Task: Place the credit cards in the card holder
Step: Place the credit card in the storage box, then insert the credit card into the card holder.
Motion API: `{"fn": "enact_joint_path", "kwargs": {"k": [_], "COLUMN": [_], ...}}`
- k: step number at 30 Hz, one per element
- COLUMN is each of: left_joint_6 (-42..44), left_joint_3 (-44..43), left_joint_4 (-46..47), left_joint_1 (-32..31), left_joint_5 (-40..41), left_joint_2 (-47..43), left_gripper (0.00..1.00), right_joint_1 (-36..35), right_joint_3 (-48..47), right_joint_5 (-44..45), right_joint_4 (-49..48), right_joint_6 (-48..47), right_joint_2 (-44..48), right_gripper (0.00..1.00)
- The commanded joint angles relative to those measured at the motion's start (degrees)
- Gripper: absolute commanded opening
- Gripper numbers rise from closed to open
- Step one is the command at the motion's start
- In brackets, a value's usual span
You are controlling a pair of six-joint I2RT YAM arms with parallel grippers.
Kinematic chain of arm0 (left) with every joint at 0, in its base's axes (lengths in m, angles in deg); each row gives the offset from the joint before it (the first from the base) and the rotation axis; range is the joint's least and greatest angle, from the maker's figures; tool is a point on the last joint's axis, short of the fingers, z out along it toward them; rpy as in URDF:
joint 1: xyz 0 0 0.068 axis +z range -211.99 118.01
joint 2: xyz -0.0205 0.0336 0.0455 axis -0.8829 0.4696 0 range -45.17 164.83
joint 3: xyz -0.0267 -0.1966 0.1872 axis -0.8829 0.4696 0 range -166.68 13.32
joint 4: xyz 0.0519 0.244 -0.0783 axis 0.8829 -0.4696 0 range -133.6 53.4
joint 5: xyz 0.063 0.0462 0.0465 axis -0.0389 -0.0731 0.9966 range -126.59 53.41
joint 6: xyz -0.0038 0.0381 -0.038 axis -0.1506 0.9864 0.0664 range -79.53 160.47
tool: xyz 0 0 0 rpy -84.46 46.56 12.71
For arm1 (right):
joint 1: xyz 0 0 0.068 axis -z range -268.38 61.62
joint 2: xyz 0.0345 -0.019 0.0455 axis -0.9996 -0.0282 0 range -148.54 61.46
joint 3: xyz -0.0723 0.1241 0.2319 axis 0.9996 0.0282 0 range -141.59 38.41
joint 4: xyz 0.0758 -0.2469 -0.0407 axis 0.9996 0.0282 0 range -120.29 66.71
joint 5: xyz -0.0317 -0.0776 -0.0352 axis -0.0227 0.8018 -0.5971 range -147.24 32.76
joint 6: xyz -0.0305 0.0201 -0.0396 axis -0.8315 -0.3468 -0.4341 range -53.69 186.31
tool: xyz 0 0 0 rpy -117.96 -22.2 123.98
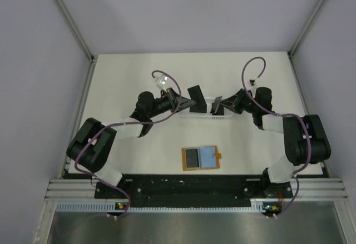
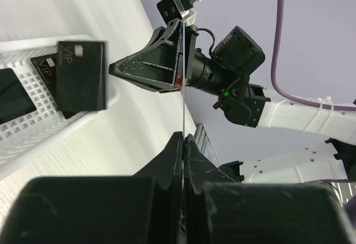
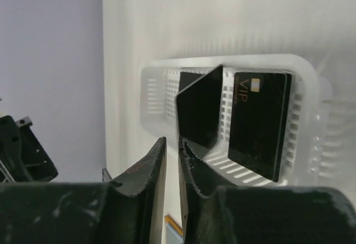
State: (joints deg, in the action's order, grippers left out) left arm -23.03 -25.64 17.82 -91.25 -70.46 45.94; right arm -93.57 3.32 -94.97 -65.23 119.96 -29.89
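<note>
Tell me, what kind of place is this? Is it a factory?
More likely a robot lab's test booth, I'd guess. A black left arm and right arm stand by a metal rail at the edge of a white table, with plain pale walls around it.

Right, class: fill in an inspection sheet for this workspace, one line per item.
Surface: white table, no marks seen.
Job's things: black credit cards stand in a white slotted tray; orange card holder lies open nearer the arm bases.
Clutter: nothing seen.
End effectors: left end effector shut on a card seen edge-on; right end effector nearly closed beside a tilted card, grip unclear.
Cables: purple cables in free loops, none on the tray.
Surroundings: pale walls, metal frame posts.
</note>
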Motion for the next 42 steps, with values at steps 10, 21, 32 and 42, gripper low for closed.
{"fn": "enact_joint_path", "kwargs": {"k": [10,21,32,42], "left_joint_6": [2.2,4.5,6.9,6.6], "left_joint_3": [0.5,0.1,-3.8,-4.7], "left_joint_4": [-2.1,-7.3,-13.9,-14.1], "left_joint_1": [-0.2,-3.9,-8.4,-9.9], "left_joint_5": [-6.2,-8.0,-5.3,-5.2], "left_joint_2": [-3.7,-8.8,-9.9,-10.4], "left_gripper": [0.0,0.0,0.0,0.0], "right_joint_1": [0.2,-1.3,-7.3,-7.3], "right_joint_3": [-2.1,4.3,4.7,6.1], "right_joint_5": [1.5,-20.4,-21.0,-21.3], "right_joint_4": [10.6,-19.4,-11.2,-2.2], "right_joint_6": [-11.3,8.0,3.3,-2.3], "right_joint_2": [15.6,18.0,24.0,28.8], "right_gripper": [0.48,0.55,0.49,0.36]}}
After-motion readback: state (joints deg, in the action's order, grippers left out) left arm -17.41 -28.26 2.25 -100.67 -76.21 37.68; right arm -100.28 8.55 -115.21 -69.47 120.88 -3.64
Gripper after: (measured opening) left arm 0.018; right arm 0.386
